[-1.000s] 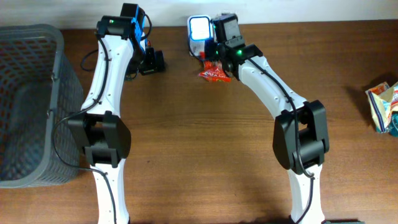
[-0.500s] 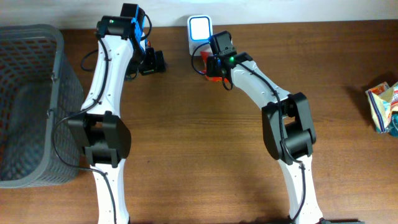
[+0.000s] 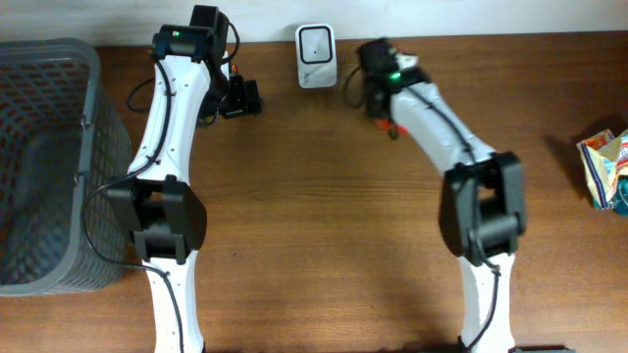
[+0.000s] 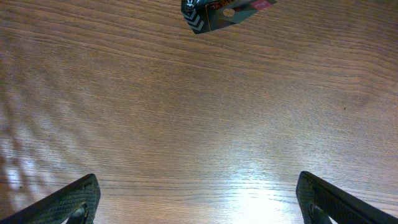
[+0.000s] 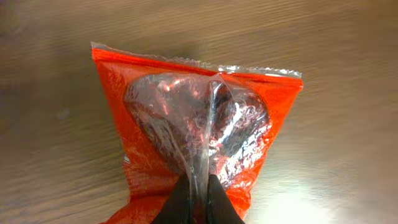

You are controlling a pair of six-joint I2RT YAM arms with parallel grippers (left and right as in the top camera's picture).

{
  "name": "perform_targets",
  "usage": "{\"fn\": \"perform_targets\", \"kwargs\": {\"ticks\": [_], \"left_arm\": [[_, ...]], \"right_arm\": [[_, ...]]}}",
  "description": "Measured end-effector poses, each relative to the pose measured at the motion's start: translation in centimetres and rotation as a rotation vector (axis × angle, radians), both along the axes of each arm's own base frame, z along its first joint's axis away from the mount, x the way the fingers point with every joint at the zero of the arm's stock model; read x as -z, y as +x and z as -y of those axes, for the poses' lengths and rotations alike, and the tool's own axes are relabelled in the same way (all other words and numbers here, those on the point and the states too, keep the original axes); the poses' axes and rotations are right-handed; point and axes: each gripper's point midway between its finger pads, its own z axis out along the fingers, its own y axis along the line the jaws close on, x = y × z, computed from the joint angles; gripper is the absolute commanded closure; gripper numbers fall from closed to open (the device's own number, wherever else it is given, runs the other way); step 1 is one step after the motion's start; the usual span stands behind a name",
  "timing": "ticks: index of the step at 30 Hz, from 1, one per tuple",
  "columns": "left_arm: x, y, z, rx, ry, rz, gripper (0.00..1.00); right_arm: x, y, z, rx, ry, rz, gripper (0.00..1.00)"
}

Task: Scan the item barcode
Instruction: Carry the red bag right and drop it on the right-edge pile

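One orange-red crinkly plastic snack packet (image 5: 199, 124) is pinched at its centre seam by the fully closed right gripper (image 5: 198, 190). It sits over the brown wooden table (image 3: 294, 196), just right of the white box-shaped scanner (image 3: 315, 43), being carried away to the right. Left gripper (image 4: 199, 198) gapes wide, empty.

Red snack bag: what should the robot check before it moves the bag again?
1. Right jaws shut on the red snack bag's middle seam: ok.
2. Barcode facing the scanner: cannot tell, no barcode shows.
3. Bag in front of the scanner: not ok, it sits off to one side.
4. Left jaws open and empty: ok.
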Motion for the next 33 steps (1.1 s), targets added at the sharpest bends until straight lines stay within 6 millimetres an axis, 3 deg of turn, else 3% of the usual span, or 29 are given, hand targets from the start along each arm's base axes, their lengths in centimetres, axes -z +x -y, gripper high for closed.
{"fn": "perform_targets", "kwargs": {"ticks": [2, 4, 5, 11, 17, 18, 19, 21, 24, 25, 30, 33], "left_arm": [[0.0, 0.0, 0.0, 0.000, 0.000, 0.000, 0.01], [0.0, 0.0, 0.0, 0.000, 0.000, 0.000, 0.01], [0.0, 0.0, 0.0, 0.000, 0.000, 0.000, 0.01], [0.0, 0.0, 0.0, 0.000, 0.000, 0.000, 0.01], [0.0, 0.0, 0.0, 0.000, 0.000, 0.000, 0.01], [0.0, 0.0, 0.0, 0.000, 0.000, 0.000, 0.01], [0.0, 0.0, 0.0, 0.000, 0.000, 0.000, 0.01], [0.0, 0.0, 0.0, 0.000, 0.000, 0.000, 0.01], [0.0, 0.0, 0.0, 0.000, 0.000, 0.000, 0.01], [0.0, 0.0, 0.0, 0.000, 0.000, 0.000, 0.01], [0.0, 0.0, 0.0, 0.000, 0.000, 0.000, 0.01], [0.0, 0.0, 0.0, 0.000, 0.000, 0.000, 0.01]], "right_arm": [[-2.4, -0.2, 4.6, 0.085, -0.005, 0.017, 0.96], [-3.2, -0.4, 7.4, 0.140, -0.011, 0.021, 0.96], [-3.6, -0.7, 10.7, 0.201, -0.017, 0.022, 0.96], [-3.6, -2.7, 22.1, 0.393, -0.036, -0.002, 0.96], [-3.3, -7.5, 31.9, 0.585, -0.040, -0.047, 0.96], [-3.3, -8.2, 33.2, 0.604, -0.043, -0.052, 0.90], [-3.3, -8.6, 34.3, 0.613, -0.041, -0.051, 0.77], [-3.3, -9.3, 35.8, 0.614, -0.040, -0.055, 0.53], [-3.2, -10.1, 36.9, 0.605, -0.038, -0.074, 0.10], [-3.1, -10.2, 36.8, 0.598, -0.035, -0.083, 0.01], [-2.7, -10.6, 35.8, 0.570, 0.003, -0.119, 0.01], [-4.1, -10.5, 35.0, 0.552, 0.041, -0.091, 0.01]]}}
